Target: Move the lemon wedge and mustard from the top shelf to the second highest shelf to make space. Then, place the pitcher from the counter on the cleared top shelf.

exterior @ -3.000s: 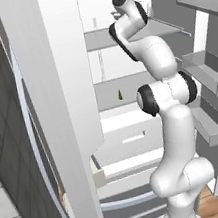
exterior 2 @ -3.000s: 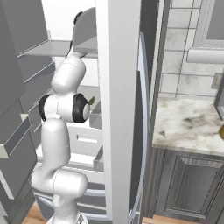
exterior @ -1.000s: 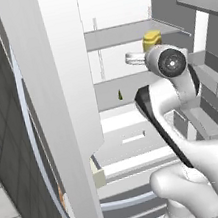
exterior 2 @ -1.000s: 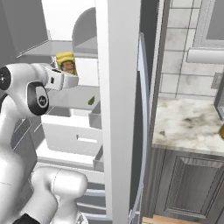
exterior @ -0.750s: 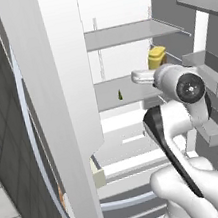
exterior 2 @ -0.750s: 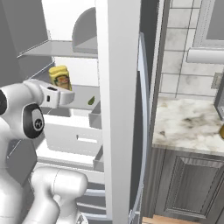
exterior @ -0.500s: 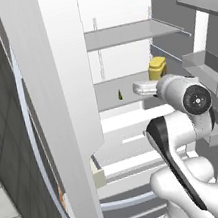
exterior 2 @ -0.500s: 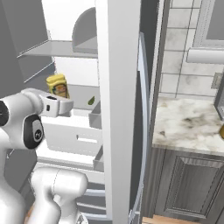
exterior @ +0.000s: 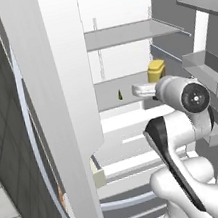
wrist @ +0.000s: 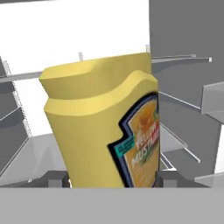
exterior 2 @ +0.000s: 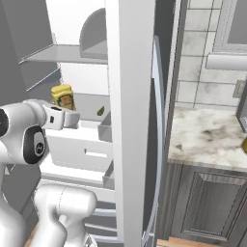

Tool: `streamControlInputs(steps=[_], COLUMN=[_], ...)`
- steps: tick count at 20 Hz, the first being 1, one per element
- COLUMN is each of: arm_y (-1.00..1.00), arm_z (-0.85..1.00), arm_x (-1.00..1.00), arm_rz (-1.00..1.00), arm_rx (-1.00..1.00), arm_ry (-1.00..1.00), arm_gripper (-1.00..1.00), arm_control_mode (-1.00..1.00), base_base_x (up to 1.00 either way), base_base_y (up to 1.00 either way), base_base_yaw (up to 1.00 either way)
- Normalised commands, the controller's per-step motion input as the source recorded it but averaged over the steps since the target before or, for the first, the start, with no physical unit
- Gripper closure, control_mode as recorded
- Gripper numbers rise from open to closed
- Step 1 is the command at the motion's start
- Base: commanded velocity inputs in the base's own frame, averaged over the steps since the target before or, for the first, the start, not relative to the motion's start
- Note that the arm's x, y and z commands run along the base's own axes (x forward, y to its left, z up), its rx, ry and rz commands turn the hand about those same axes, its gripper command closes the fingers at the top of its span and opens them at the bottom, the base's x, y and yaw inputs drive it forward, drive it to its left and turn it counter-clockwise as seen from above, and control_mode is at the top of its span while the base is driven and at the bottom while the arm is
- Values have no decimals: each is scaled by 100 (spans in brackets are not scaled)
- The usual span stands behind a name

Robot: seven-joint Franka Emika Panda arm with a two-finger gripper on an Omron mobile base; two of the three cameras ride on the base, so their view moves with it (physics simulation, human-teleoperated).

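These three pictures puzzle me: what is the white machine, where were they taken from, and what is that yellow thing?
The white machine is a robot arm reaching into an open fridge in a computer-drawn kitchen. Two pictures come from cameras behind it, one on each side; the third looks out from its hand. The yellow thing is a mustard bottle, held between the two fingers of the gripper and hanging above the second shelf, where a tiny green lemon wedge already sits. The top shelf looks bare. To the right is a marbled counter.
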Motion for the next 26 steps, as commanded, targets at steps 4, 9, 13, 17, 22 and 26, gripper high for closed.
streamControlInputs(steps=[4, 9, 13, 17, 22, 26], arm_y=[-2, -5, -9, -4, 0, 0], arm_z=[-22, -25, -34, -24, -16, -4], arm_x=[18, 48, 72, 65, 59, 53], arm_rz=[0, 0, 0, 0, 0, -2], arm_rx=[0, 0, 0, 0, 0, 0], arm_ry=[-5, -1, 0, 0, 0, 0], arm_gripper=[100, 100, 100, 100, 100, 100], arm_control_mode=[-100, -100, -100, -100, -100, -100], base_base_x=[0, 0, 0, 0, 0, 0], base_base_y=[0, 0, 0, 0, 0, 0], base_base_yaw=[0, 0, 0, 0, 0, 0])
